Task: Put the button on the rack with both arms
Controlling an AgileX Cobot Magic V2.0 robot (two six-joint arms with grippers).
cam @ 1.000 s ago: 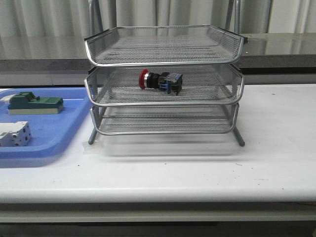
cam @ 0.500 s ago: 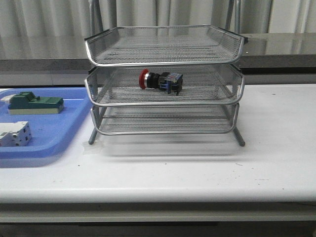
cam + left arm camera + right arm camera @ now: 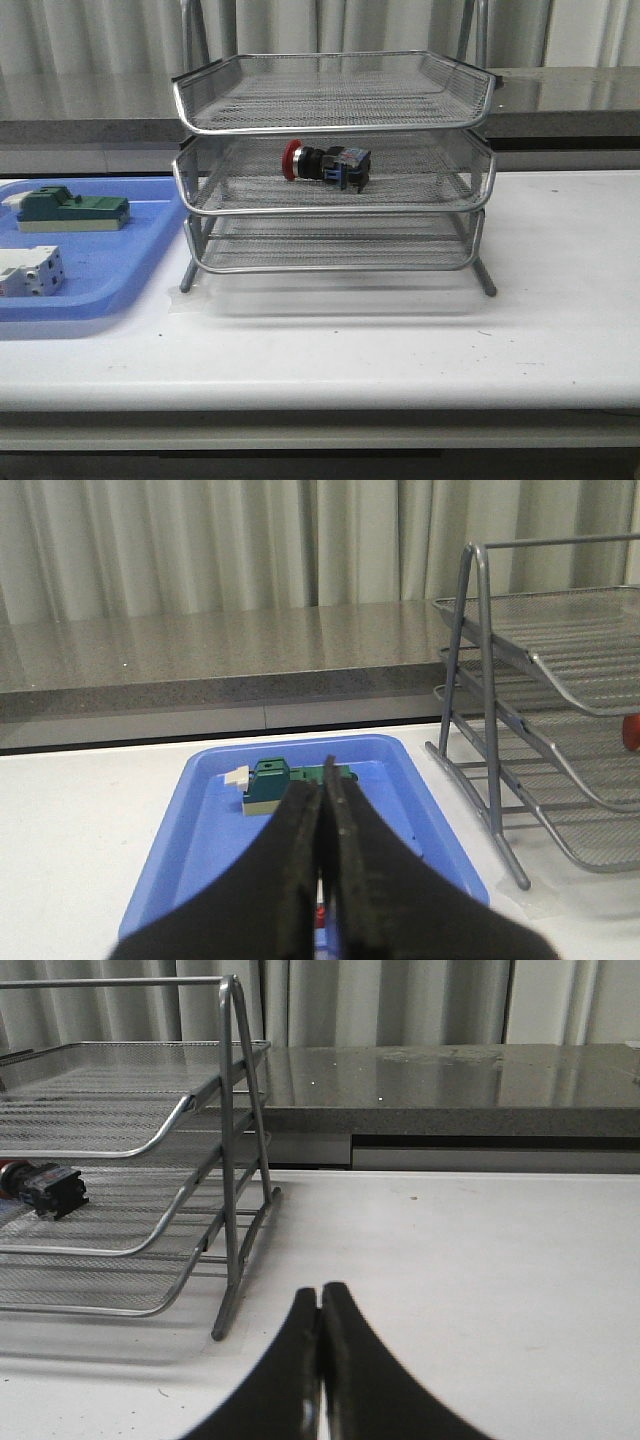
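Red button [image 3: 325,163] on rack [image 3: 333,166] middle tier, apart from grippers.

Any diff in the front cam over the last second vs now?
No visible change. The button lies on its side on the middle tier of the rack as before, and the green block and white block sit unmoved in the blue tray. No arm enters the front view in any frame.

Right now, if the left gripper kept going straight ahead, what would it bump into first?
Probably the backdrop behind the table. The left gripper, shut, points level, above the green block. Depth is hard to judge, but it would pass well over the tray floor. The rack sits off to the side.
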